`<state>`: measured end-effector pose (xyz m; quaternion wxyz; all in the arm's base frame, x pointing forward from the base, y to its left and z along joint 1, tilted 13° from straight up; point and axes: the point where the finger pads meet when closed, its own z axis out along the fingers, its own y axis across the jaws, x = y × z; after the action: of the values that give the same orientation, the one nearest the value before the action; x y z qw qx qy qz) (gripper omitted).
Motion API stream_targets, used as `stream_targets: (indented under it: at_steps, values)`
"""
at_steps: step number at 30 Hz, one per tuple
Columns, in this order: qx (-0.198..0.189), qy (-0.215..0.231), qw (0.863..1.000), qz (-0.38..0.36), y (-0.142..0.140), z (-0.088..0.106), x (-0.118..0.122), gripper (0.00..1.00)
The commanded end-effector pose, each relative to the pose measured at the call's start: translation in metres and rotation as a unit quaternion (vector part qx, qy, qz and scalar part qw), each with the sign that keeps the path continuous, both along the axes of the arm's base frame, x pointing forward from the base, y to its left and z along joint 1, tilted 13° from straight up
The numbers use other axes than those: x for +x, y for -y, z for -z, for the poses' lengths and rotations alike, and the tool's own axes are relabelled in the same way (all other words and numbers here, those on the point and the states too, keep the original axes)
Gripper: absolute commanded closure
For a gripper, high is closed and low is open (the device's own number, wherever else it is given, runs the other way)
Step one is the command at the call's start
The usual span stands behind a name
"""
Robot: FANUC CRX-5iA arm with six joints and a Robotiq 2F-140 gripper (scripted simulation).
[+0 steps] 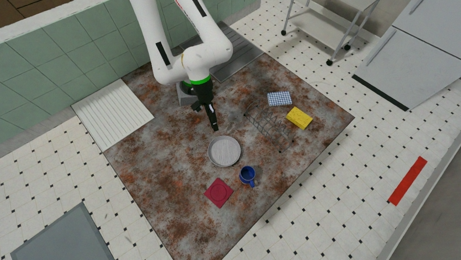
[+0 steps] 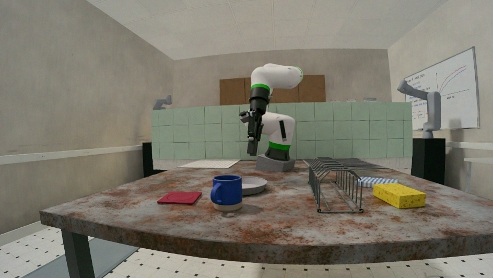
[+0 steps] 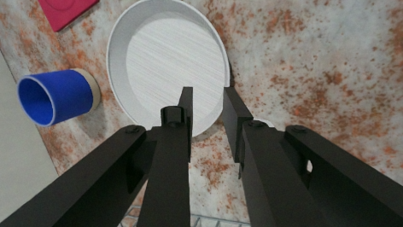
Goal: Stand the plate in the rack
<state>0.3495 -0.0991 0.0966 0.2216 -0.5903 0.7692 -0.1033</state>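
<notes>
A round white plate (image 1: pixel 224 150) (image 2: pixel 253 184) (image 3: pixel 171 55) lies flat on the rusty counter (image 1: pixel 167 167) (image 2: pixel 276 224). The wire dish rack (image 1: pixel 258 113) (image 2: pixel 318 193) stands to its right with its slots empty. My gripper (image 1: pixel 215 128) (image 2: pixel 251 151) (image 3: pixel 207 102) hangs well above the counter, just behind the plate's far rim, pointing down. Its fingers stand close together with a narrow gap and nothing between them. In the wrist view the fingertips straddle the line of the plate's near rim from above.
A blue mug (image 1: pixel 247 174) (image 2: pixel 226 191) (image 3: pixel 55 96) stands just in front of the plate, with a red coaster (image 1: pixel 219 192) (image 2: pixel 179 197) (image 3: pixel 68 10) beside it. A yellow sponge (image 1: pixel 299 117) (image 2: pixel 398 195) and a checked cloth (image 1: pixel 279 98) (image 2: pixel 376 181) lie beyond the rack. A white ridged board (image 1: pixel 111 113) lies at the counter's back left.
</notes>
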Motion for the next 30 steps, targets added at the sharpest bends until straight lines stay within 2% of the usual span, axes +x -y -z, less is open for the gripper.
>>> stream_targets:
  at_steps: [1, 19, 30]
  values:
    - [0.000, 0.000, 1.000, 0.000, 0.000, -0.001, 0.000, 0.76]
    - [0.000, 0.000, 1.000, 0.000, 0.000, 0.000, 0.000, 0.76]
    - [0.000, 0.000, 1.000, 0.000, -0.002, 0.010, 0.001, 0.76]
